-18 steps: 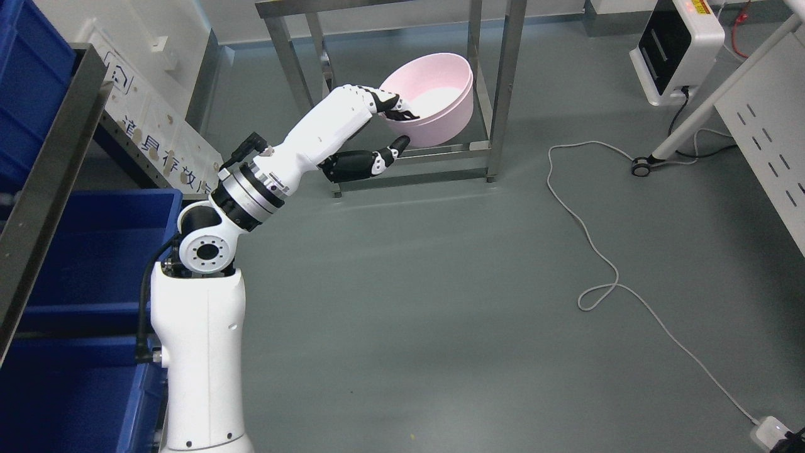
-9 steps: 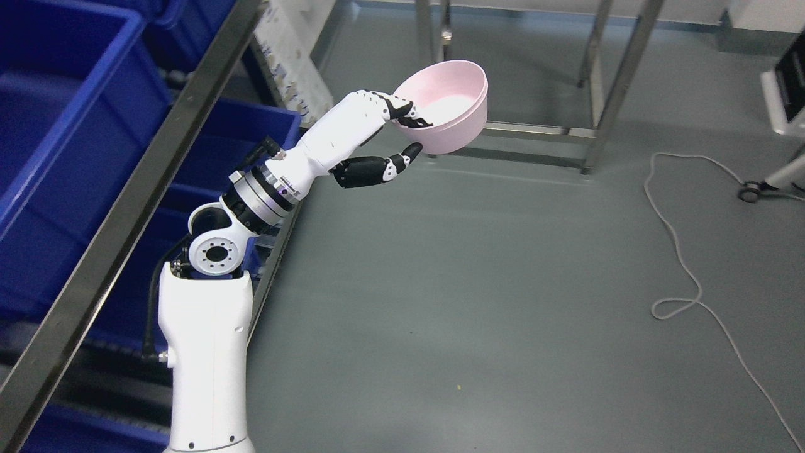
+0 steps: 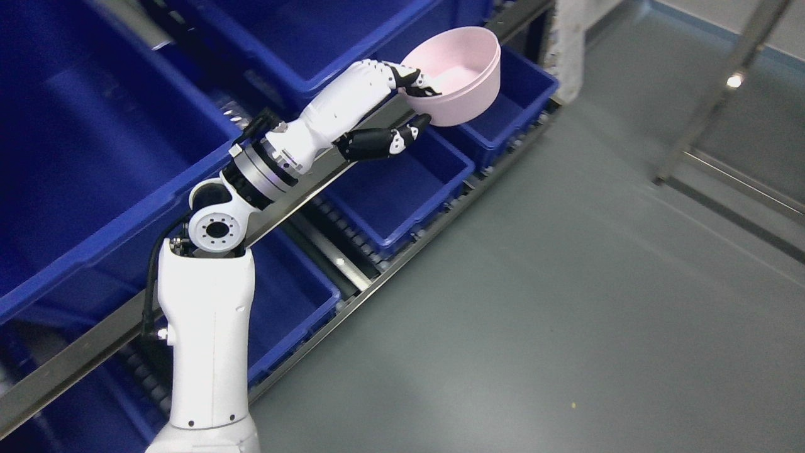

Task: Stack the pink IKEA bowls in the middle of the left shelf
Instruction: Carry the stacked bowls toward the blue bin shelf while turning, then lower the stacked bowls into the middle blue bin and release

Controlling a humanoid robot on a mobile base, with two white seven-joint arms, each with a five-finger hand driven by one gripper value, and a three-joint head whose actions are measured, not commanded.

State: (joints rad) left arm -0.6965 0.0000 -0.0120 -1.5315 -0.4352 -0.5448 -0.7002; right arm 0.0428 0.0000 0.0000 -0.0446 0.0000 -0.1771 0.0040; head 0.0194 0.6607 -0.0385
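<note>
A pink bowl is held in the air by my left hand. The fingers curl over its near rim and the thumb presses under it from below. The bowl looks like two nested pink bowls, with a double rim line. It hangs in front of a shelf rack of blue bins, over the lower row's bins. My left arm rises from the lower left. My right arm is out of view.
Large blue bins fill the upper shelf level at left. Smaller blue bins sit on the lower roller level. A metal table leg stands at upper right. Grey floor spreads to the right.
The camera has swung left, so the blue bin rack now fills the left side and the steel table has slid out to the right. The hand still holds the bowl the same way.
</note>
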